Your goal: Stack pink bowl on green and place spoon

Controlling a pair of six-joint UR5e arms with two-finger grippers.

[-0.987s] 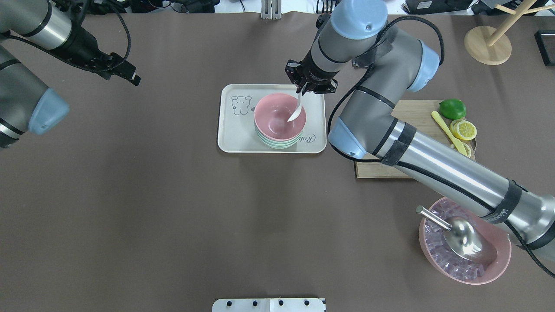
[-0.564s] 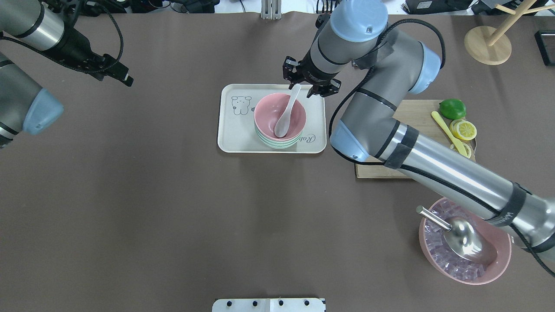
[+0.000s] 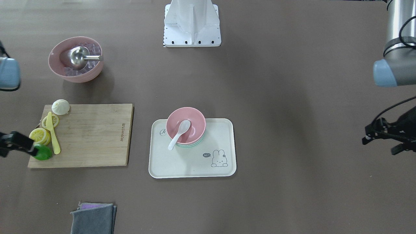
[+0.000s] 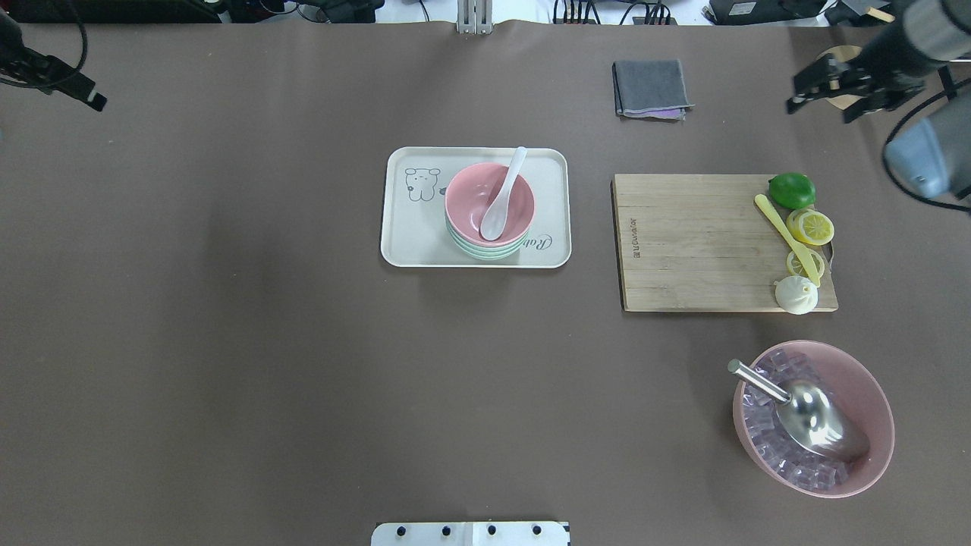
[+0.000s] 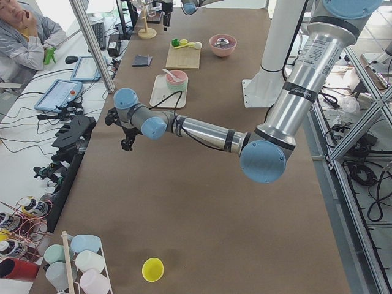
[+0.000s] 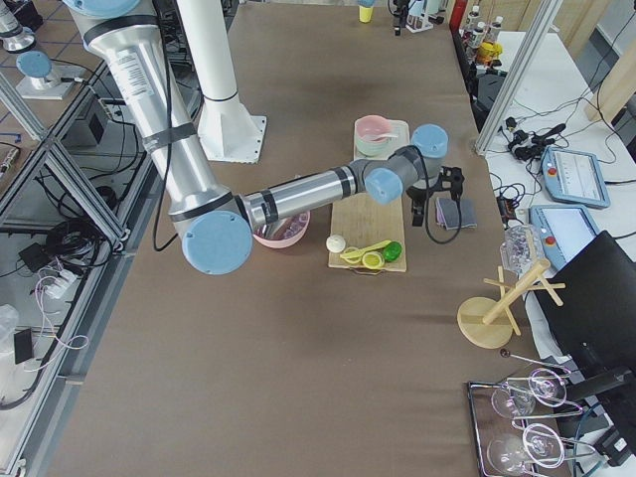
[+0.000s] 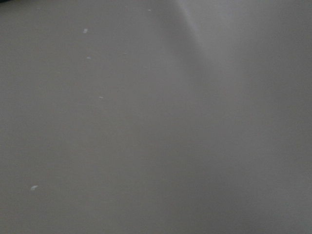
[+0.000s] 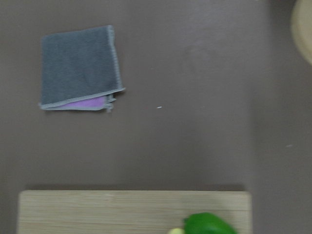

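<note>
A broad table under a dull brown cover fills most views. The light on it is soft and even, with only faint shadows. Slanted aluminium posts rise along one long edge, and past them runs a white bench strewn with tablets and cables. Along the other long edge low aluminium rails stand over a pale grey floor; at the right-hand end, reddish tiles show in one corner
</note>
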